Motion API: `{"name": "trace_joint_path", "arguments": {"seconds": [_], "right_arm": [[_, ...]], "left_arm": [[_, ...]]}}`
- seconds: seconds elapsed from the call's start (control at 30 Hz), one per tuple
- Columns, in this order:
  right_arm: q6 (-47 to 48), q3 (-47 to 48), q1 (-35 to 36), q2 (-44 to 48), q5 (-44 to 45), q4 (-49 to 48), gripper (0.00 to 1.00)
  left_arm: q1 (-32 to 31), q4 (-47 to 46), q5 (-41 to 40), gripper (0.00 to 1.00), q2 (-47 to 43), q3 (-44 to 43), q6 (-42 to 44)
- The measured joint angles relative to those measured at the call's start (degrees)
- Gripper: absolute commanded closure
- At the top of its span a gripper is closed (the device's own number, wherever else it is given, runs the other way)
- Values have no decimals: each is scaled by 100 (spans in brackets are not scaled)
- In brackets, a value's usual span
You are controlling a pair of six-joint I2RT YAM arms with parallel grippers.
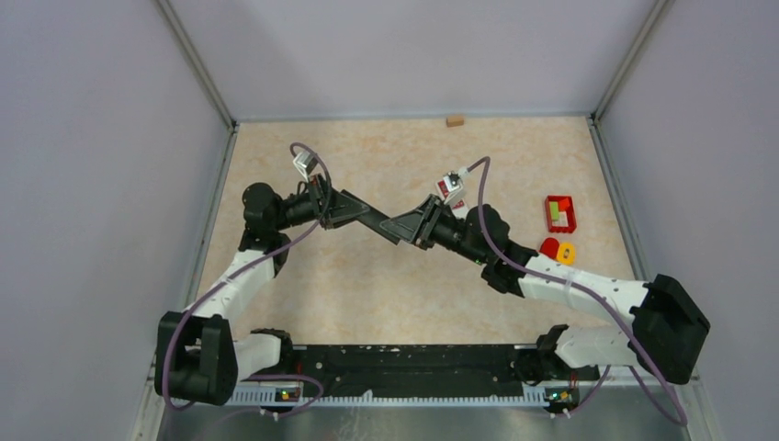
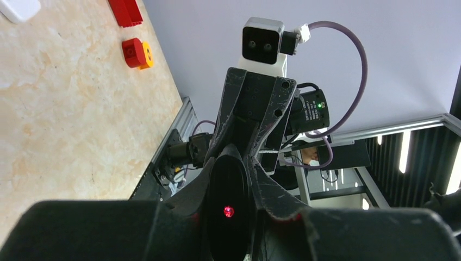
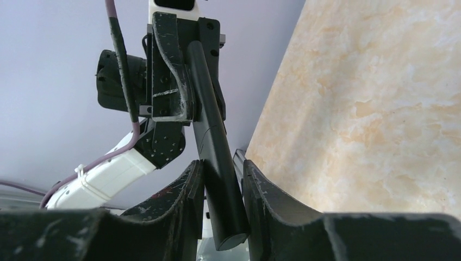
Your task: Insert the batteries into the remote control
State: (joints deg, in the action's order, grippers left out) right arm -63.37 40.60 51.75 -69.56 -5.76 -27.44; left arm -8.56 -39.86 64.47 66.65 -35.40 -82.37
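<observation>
The black remote control (image 3: pixel 209 109) hangs in mid-air between both arms, above the middle of the table. My left gripper (image 2: pixel 234 179) is shut on one end of it, where a small red light glows on the end face. At the other end my right gripper (image 3: pixel 222 166) has both fingers closing on the remote's sides. In the top view the two grippers, left (image 1: pixel 363 213) and right (image 1: pixel 415 226), meet tip to tip. No batteries show in any view.
A red open box (image 1: pixel 559 213) with a pale piece inside lies at the right. A red and yellow piece (image 1: pixel 557 250) sits just in front of it. A small wooden block (image 1: pixel 454 120) rests by the back wall. A white object (image 2: pixel 16 8) lies beyond.
</observation>
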Motion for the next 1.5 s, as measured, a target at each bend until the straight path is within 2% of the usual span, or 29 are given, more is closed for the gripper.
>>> {"name": "trace_joint_path", "arguments": {"seconds": [0.2,0.4,0.67,0.77,0.83,0.93,1.07,1.1,1.27,1.5], "right_arm": [[26,103,-7,-192,-133,-219,78],[146,205,-7,-361,-289,-470,92],[693,719,-31,-584,-752,-131,93],[855,831,-96,-586,-929,15,84],[938,835,-162,-579,-1040,22,71],[1134,835,-240,-507,-1213,35,44],[1823,831,-415,-160,-1432,435,22],[2022,835,-446,-39,-1510,560,19],[2717,1082,-481,249,-1858,1093,16],[3307,1325,-505,103,-2527,1639,28]], "left_arm": [[7,-44,-197,100,-103,0,70],[22,-70,-339,100,-205,0,129],[17,-149,-389,100,-264,0,131],[17,-125,-404,100,-326,-11,199],[17,103,-435,100,-400,-72,396],[-11,828,-417,100,-546,-352,935],[-122,1565,-208,100,-627,-822,1685],[-131,1617,-170,100,-627,-868,1764],[-131,1674,68,100,-468,-885,1862],[-131,1593,328,100,-389,-874,1821]]}}
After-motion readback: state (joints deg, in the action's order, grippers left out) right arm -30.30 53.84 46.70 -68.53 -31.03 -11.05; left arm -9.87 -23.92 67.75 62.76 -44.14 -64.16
